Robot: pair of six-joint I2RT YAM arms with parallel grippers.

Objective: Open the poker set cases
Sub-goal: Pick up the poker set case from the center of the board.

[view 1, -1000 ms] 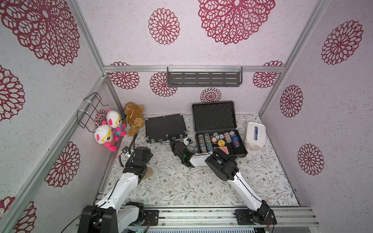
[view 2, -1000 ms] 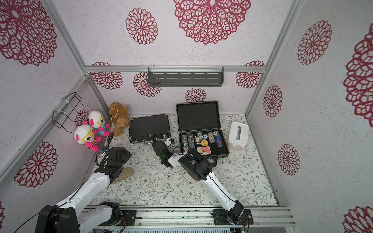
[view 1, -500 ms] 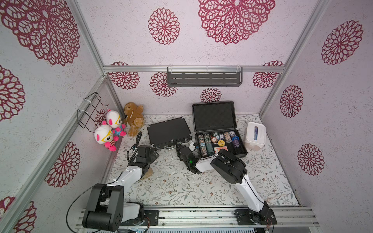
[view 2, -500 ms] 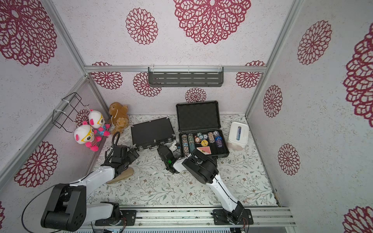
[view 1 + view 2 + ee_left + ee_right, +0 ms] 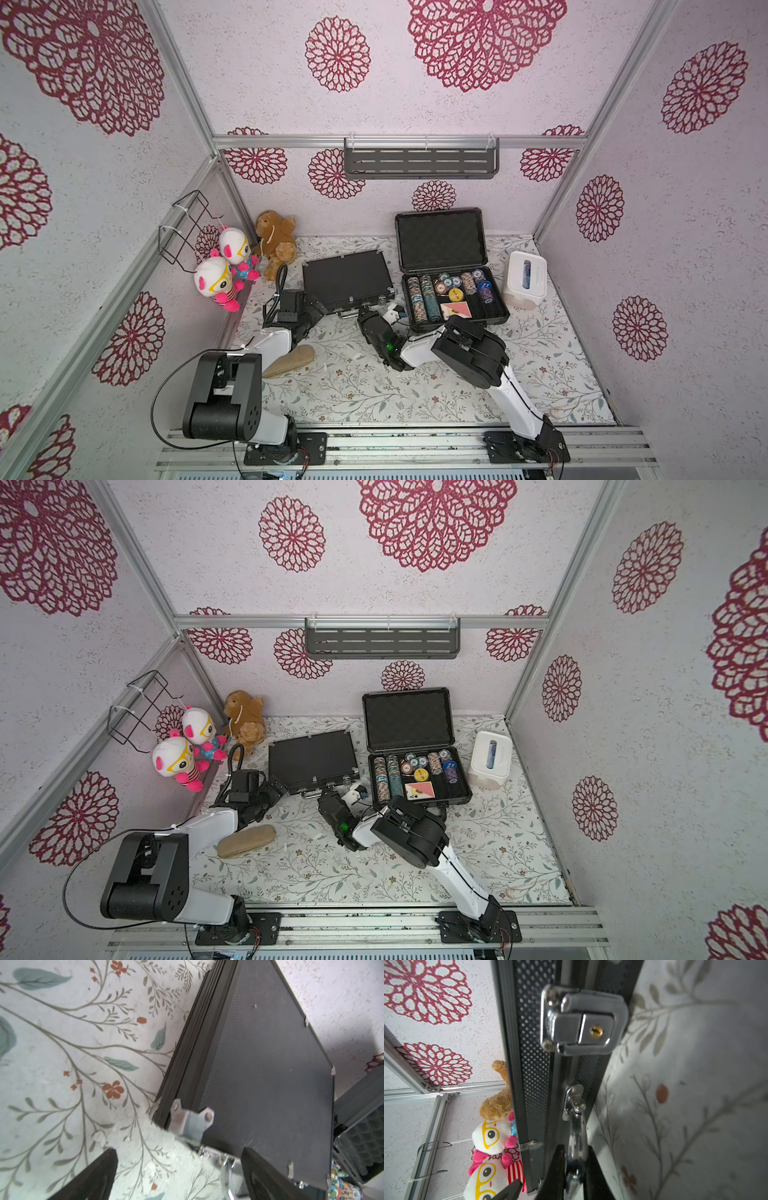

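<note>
The slim black poker set case (image 5: 347,278) lies shut and slightly skewed at the back middle of the table in both top views. My right gripper (image 5: 575,1159) is shut on its silver handle (image 5: 576,1138), and a silver latch (image 5: 583,1022) beside it is closed. My left gripper (image 5: 179,1151) is open at the case's front left corner (image 5: 187,1122), with one finger (image 5: 261,1174) over the lid edge. The thicker case (image 5: 451,299) to the right stands open, lid (image 5: 440,239) upright, with poker chips and cards inside.
A white tissue box (image 5: 524,279) sits right of the open case. Two white-and-pink plush toys (image 5: 224,274) and a brown teddy (image 5: 276,241) crowd the back left corner. A tan oblong pouch (image 5: 291,360) lies by the left arm. A wire basket (image 5: 187,228) hangs on the left wall.
The slim case has been pulled forward and turned at its handle side by my right gripper. My left arm has reached in toward the case's front left corner.
</note>
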